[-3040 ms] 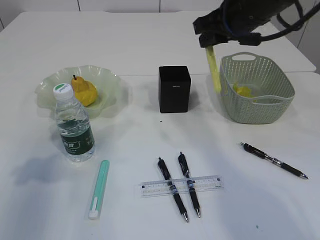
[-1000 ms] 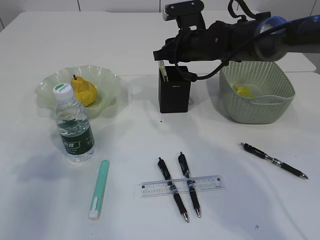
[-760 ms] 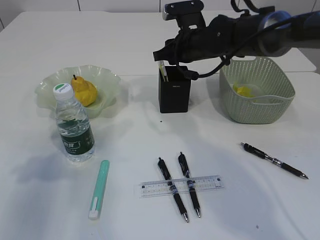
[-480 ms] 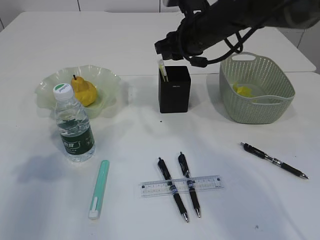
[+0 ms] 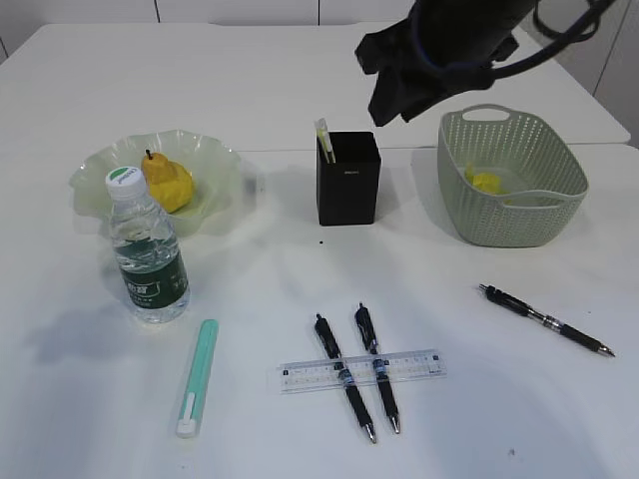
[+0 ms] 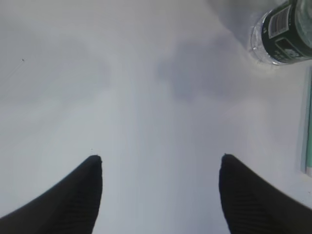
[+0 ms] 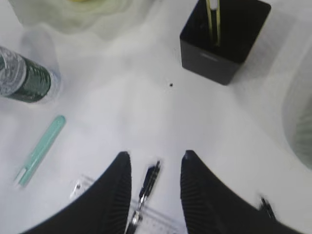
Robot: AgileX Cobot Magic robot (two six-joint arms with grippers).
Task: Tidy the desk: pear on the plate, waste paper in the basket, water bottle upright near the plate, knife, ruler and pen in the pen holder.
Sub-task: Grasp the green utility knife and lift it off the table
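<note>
Left gripper [image 6: 160, 161] jaws wide; right gripper [image 7: 155, 161] narrower, empty.

Pale wall panels [image 5: 240, 10] rise behind, evenly lit.

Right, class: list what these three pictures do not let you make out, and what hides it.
- Exterior view: left gripper fingers, outside the frame.
- Exterior view: inside of the small black square pen holder, hidden by its walls.
- Right wrist view: oval sage-green basket, cut off by the edge.
- Left wrist view: clear bottle's label print, too small.
</note>
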